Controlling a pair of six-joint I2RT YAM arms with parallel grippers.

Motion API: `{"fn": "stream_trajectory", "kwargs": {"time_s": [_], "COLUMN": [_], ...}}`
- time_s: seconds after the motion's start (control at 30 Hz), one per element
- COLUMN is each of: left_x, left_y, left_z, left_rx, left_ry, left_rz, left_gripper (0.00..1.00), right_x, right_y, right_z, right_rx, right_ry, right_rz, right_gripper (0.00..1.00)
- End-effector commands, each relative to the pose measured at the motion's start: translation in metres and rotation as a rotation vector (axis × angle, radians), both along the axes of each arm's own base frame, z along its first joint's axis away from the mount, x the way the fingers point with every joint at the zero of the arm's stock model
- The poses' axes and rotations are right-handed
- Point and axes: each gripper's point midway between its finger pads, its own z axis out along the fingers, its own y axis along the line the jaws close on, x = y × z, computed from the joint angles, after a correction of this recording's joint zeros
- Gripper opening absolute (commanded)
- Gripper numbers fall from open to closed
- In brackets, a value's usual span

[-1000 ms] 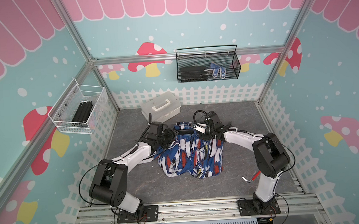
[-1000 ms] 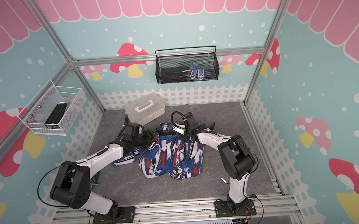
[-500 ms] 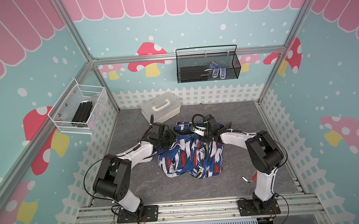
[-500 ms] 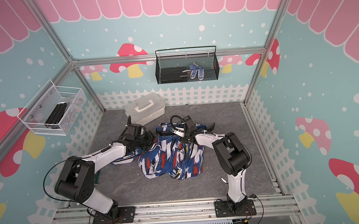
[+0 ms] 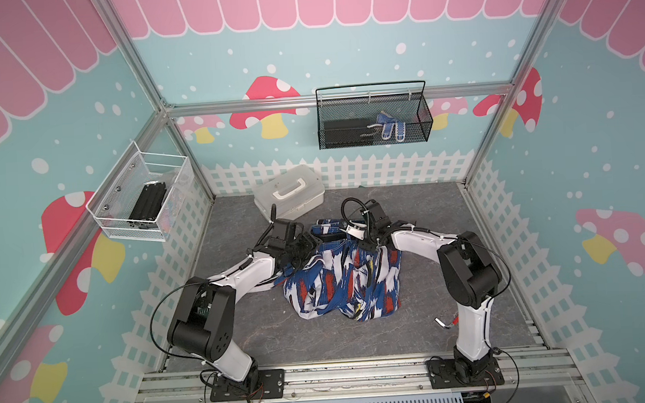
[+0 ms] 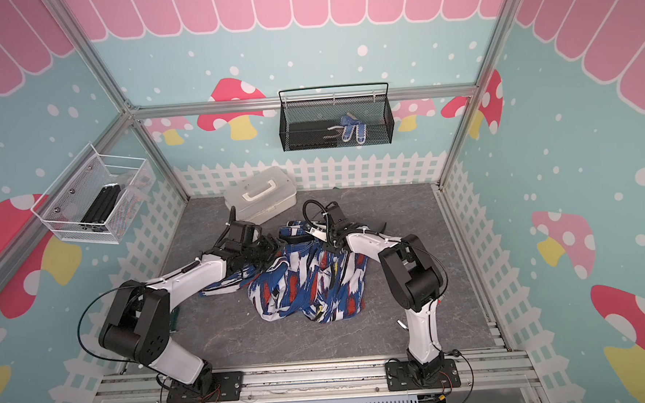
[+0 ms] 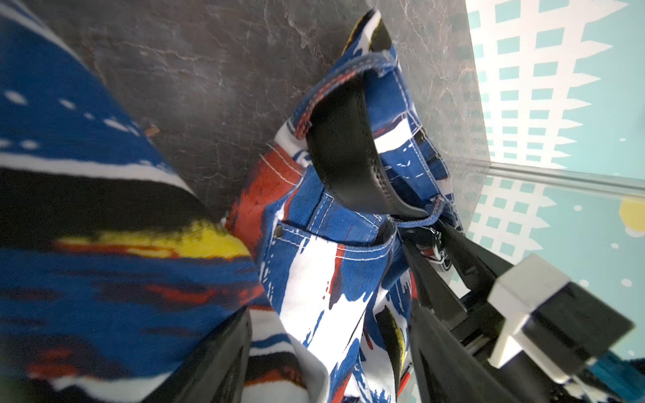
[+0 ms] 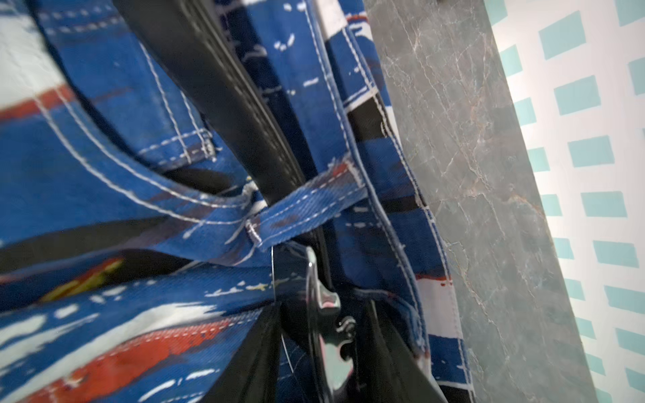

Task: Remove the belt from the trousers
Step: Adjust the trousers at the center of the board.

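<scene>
The right claw (image 8: 323, 308) has its fingers close on either side of the buckle (image 8: 330, 331) of the belt (image 8: 223, 94); I cannot tell whether they pinch it. The belt runs through a loop (image 8: 303, 209) of the trousers (image 5: 348, 280), which lie crumpled mid-table (image 5: 321, 342). The left claw (image 7: 330, 314) stands wide apart, astride the cloth.

Crumpled trousers (image 5: 340, 281) printed in blue, white and red-orange lie heaped near the middle of the grey tabletop (image 5: 275, 334), waistband toward the back edge. A glossy black belt (image 7: 349, 157) is threaded under a belt loop (image 8: 303, 206), its metal buckle (image 8: 326, 307) just beside the loop.
</scene>
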Motion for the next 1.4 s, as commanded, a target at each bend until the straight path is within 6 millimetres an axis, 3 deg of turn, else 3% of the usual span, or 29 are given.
{"fn": "stream_trajectory", "kwargs": {"time_s": [0.0, 0.2, 0.43, 0.5, 0.63, 0.7, 0.83, 1.0, 1.17, 1.37], "left_x": [0.002, 0.004, 0.005, 0.005, 0.005, 0.006, 0.009, 0.018, 0.042, 0.084], "left_y": [0.0, -0.003, 0.009, 0.008, -0.001, -0.004, -0.005, 0.0, -0.005, -0.021], "left_z": [0.033, 0.086, 0.127, 0.135, 0.149, 0.146, 0.119, 0.085, 0.062, 0.047], "left_rx": [0.052, 0.168, 0.115, 0.065, -0.049, -0.089, -0.099, -0.027, -0.009, -0.073], "left_ry": [-0.073, -0.225, -0.347, -0.386, -0.477, -0.495, -0.454, -0.404, -0.384, -0.413], "left_rz": [-0.075, -0.267, -0.254, -0.241, -0.235, -0.224, -0.214, -0.208, -0.214, -0.194], "left_gripper": [0.73, 0.74, 0.74, 0.74, 0.73, 0.73, 0.72, 0.71, 0.69, 0.64], "right_x": [-0.019, -0.042, -0.062, -0.066, -0.07, -0.072, -0.071, -0.048, -0.028, -0.02], "right_y": [0.025, 0.053, 0.078, 0.084, 0.093, 0.094, 0.085, 0.053, 0.022, 0.015], "right_z": [0.016, 0.064, 0.105, 0.106, 0.089, 0.073, 0.044, 0.016, 0.01, 0.008], "right_rx": [0.163, 0.471, 0.789, 0.864, 0.971, 0.989, 0.988, 1.036, 1.099, 1.113], "right_ry": [0.161, 0.443, 0.805, 0.925, 1.154, 1.253, 1.329, 1.364, 1.37, 1.368], "right_rz": [0.019, 0.014, 0.025, 0.012, -0.042, -0.069, -0.101, -0.182, -0.221, -0.236], "right_gripper": [0.0, 0.0, 0.0, 0.0, 0.0, 0.0, 0.0, 0.0, 0.0, 0.0]}}
